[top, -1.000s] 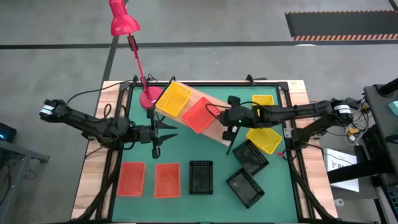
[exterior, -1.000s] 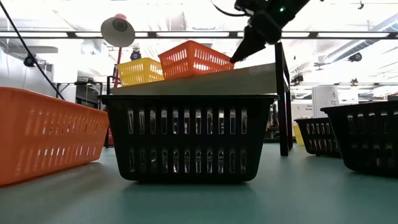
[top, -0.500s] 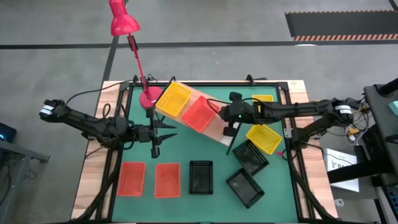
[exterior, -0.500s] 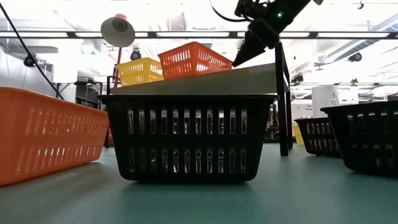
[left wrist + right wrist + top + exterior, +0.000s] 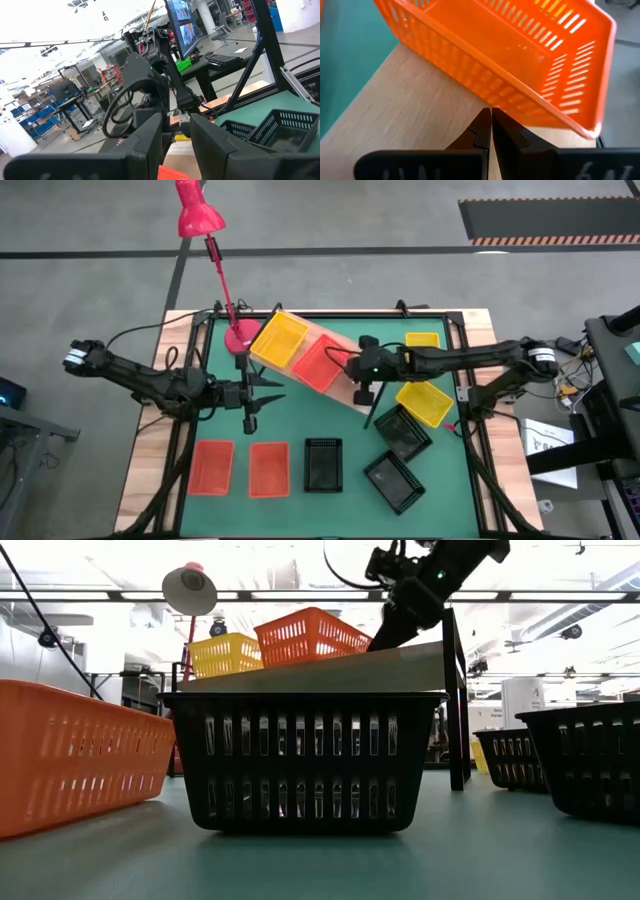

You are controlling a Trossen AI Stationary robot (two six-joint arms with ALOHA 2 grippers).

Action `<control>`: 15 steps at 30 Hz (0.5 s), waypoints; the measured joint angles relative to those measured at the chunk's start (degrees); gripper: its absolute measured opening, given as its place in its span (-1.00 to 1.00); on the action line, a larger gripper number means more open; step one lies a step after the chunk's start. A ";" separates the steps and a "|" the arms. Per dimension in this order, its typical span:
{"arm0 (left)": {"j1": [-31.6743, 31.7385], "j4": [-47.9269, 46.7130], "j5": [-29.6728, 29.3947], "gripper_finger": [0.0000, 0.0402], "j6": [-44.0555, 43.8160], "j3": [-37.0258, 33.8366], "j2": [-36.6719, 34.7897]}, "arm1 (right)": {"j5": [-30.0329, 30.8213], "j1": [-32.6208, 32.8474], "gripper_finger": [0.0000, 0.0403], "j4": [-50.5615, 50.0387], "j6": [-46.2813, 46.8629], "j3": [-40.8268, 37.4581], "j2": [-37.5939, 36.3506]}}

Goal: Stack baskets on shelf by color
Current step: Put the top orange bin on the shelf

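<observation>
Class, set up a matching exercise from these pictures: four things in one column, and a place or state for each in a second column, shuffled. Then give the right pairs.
Things:
1. yellow basket
2. right pincer
3. left pincer
4. red lamp

Places or states:
A. shut, tips at the orange basket on the shelf
B. standing at the table's far left corner
C. at the shelf's end nearest the lamp
D. waiting over the green mat, left of the shelf

Pairs: 1-C, 2-A, 3-D, 4-B

Looks like a robotics lab or workshop — open industrial hall. Shows monitors (image 5: 182,25) on desks, storage racks (image 5: 37,112), ceiling strip lights (image 5: 560,595) and hazard-striped floor marking (image 5: 550,240).
</observation>
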 joint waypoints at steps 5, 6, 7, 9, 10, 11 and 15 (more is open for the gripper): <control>-0.02 0.04 0.01 -0.57 0.00 0.00 0.13 | 3.48 -0.63 -0.96 -0.13 -1.07 1.56 1.79; -0.02 0.07 0.01 -0.57 0.00 0.00 0.13 | 3.56 -0.80 -0.96 -0.07 -1.27 1.90 1.98; -0.02 0.06 0.01 -0.57 0.00 0.00 0.13 | 3.58 -0.92 -0.96 -0.09 -1.50 2.25 2.18; -0.02 0.04 0.01 -0.57 0.00 0.00 0.13 | 3.58 -1.05 -0.96 -0.13 -1.56 2.65 2.30; -0.01 0.05 0.01 -0.57 0.00 0.00 0.13 | 3.56 -1.05 -0.96 -0.38 -1.64 2.79 2.30; -0.02 0.09 0.01 -0.57 0.00 0.00 0.15 | 3.54 -1.05 -0.96 -0.51 -1.73 2.90 2.28; -0.02 0.11 0.01 -0.57 0.00 0.02 0.19 | 3.20 -1.03 -0.96 -1.84 -1.41 3.43 2.09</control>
